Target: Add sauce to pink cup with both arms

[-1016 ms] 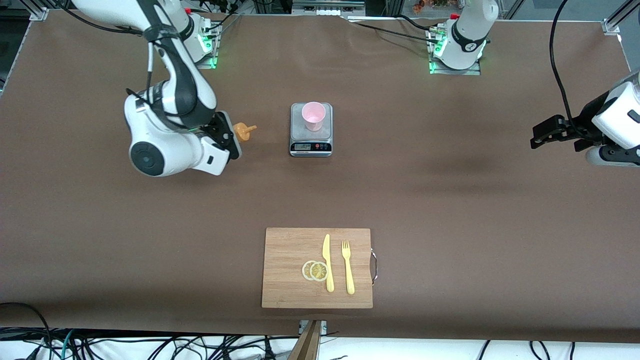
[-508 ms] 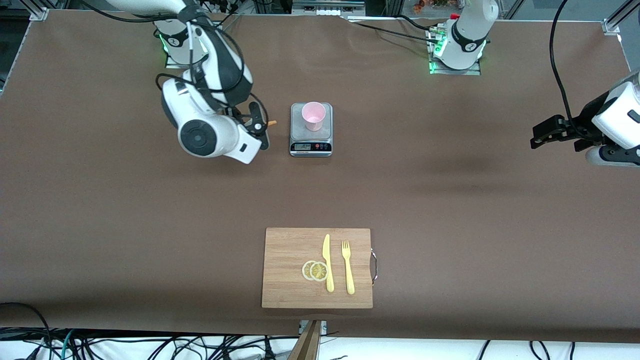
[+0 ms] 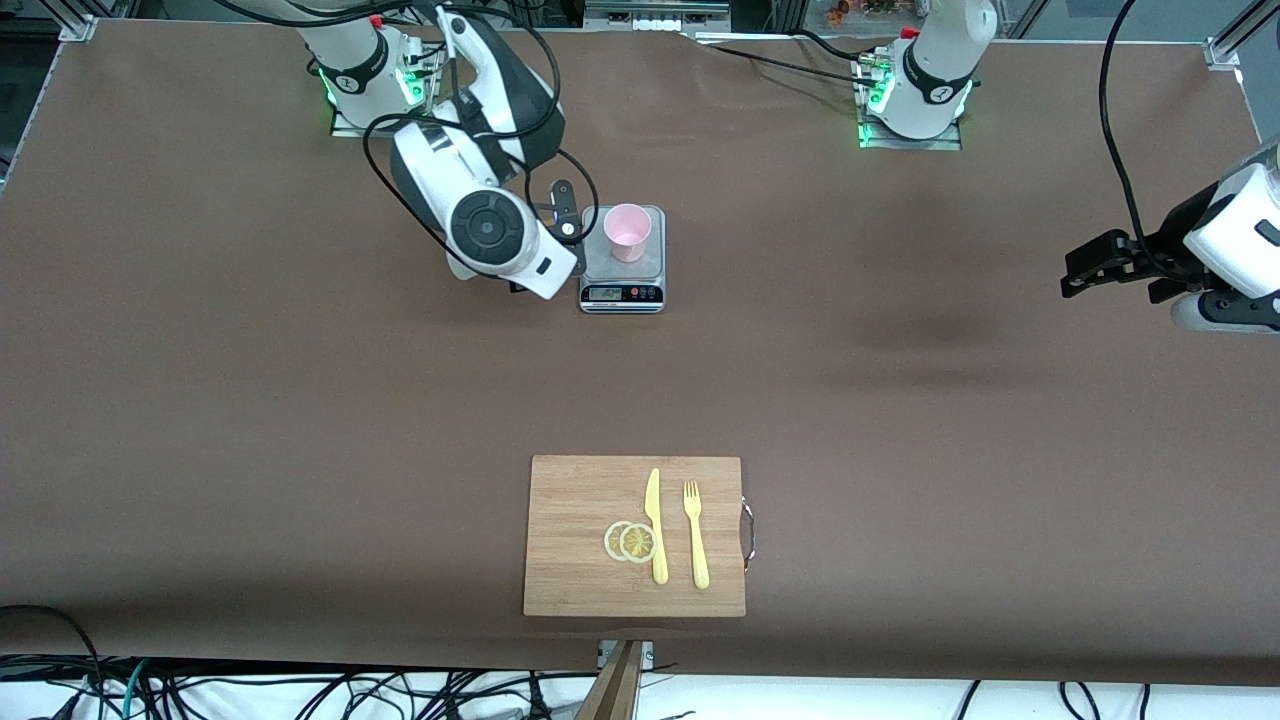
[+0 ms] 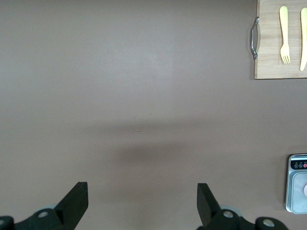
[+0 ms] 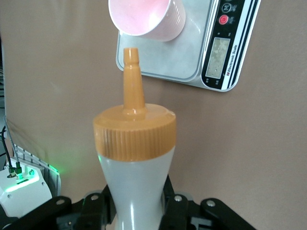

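The pink cup stands upright on a small kitchen scale. My right gripper hangs beside the scale, toward the right arm's end of the table. In the right wrist view that gripper is shut on the whitish body of the sauce bottle. Its orange nozzle cap points at the pink cup and the tip stays just short of the rim. In the front view the right hand hides the bottle. My left gripper waits open over bare table at the left arm's end, with nothing between its fingers.
A wooden cutting board lies near the front edge with two lemon slices, a yellow knife and a yellow fork. The scale's display faces the front camera. Brown mat covers the table.
My right arm has moved the sauce bottle a little closer to the scale and cup. The left arm has not moved.
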Action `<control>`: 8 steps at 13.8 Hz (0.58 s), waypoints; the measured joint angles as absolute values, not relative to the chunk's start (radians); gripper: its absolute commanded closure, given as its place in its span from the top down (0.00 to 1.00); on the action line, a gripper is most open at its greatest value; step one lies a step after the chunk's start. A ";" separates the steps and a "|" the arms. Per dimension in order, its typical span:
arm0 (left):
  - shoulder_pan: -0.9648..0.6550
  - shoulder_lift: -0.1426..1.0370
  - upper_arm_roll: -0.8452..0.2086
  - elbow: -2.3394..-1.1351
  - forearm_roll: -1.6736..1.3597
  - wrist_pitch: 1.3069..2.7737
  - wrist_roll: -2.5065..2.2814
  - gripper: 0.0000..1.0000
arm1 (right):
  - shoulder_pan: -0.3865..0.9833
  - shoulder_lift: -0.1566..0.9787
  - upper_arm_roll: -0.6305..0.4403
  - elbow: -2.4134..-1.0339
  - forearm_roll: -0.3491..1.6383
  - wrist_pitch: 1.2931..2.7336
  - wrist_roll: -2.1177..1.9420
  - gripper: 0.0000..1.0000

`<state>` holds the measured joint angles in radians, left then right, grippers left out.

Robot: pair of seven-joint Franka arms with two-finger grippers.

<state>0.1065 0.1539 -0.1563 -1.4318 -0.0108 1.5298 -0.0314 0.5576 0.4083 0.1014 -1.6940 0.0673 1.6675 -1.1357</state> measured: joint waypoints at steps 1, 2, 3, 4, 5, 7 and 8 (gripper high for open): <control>0.107 0.154 -0.156 -1.432 -0.011 1.530 -0.031 1.00 | 0.571 0.414 0.107 -1.694 0.052 1.668 -1.116 0.11; 0.107 0.154 -0.156 -1.432 -0.011 1.530 -0.031 1.00 | 0.580 0.421 0.119 -1.694 0.032 1.667 -1.090 0.11; 0.107 0.154 -0.156 -1.432 -0.011 1.530 -0.031 1.00 | 0.587 0.430 0.137 -1.694 0.005 1.668 -1.056 0.11; 0.107 0.154 -0.156 -1.432 -0.011 1.530 -0.031 1.00 | 0.594 0.439 0.154 -1.693 -0.018 1.668 -1.023 0.11; 0.107 0.154 -0.156 -1.432 -0.011 1.530 -0.031 1.00 | 0.601 0.447 0.165 -1.693 -0.031 1.669 -0.999 0.11; 0.107 0.154 -0.156 -1.432 -0.011 1.530 -0.031 1.00 | 0.619 0.462 0.174 -1.688 -0.054 1.669 -0.965 0.11; 0.107 0.154 -0.156 -1.432 -0.011 1.530 -0.031 1.00 | 0.628 0.467 0.175 -1.686 -0.063 1.669 -0.951 0.11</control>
<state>0.1065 0.1540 -0.1563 -1.4318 -0.0108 1.5298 -0.0314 0.6279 0.4675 0.1748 -1.6857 -0.0630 1.6694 -0.9508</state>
